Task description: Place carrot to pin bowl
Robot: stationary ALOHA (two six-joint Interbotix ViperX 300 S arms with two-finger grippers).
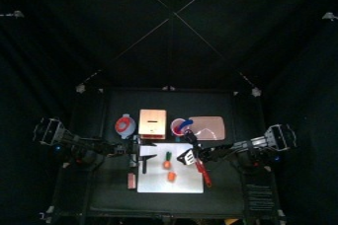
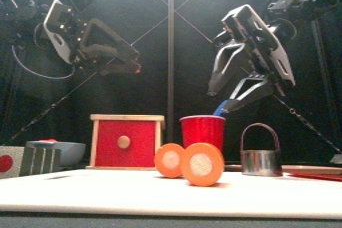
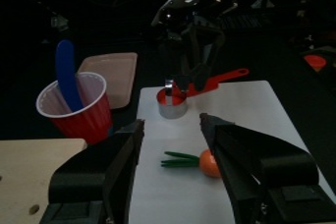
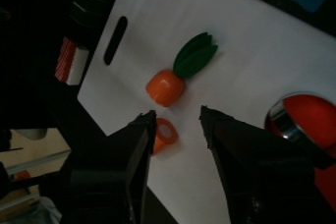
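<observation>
The carrot (image 4: 161,87) is a stubby orange piece with a green leaf top, lying on the white cutting board (image 4: 250,41). It also shows in the left wrist view (image 3: 207,162) and in the front view (image 2: 202,164). The pink bowl (image 3: 110,72) is a shallow pink dish behind the board, at the back right in the top view (image 1: 212,128). My right gripper (image 4: 179,164) is open and hangs above the board, near the carrot. My left gripper (image 3: 171,169) is open and empty, raised over the board's left side.
A second orange piece (image 4: 165,138) lies next to the carrot. A red cup (image 3: 74,108) holds a blue item. A metal cup (image 3: 171,103), a long red stick (image 3: 219,79), a red-faced wooden box (image 2: 126,140) and a red round thing (image 4: 309,120) stand around the board.
</observation>
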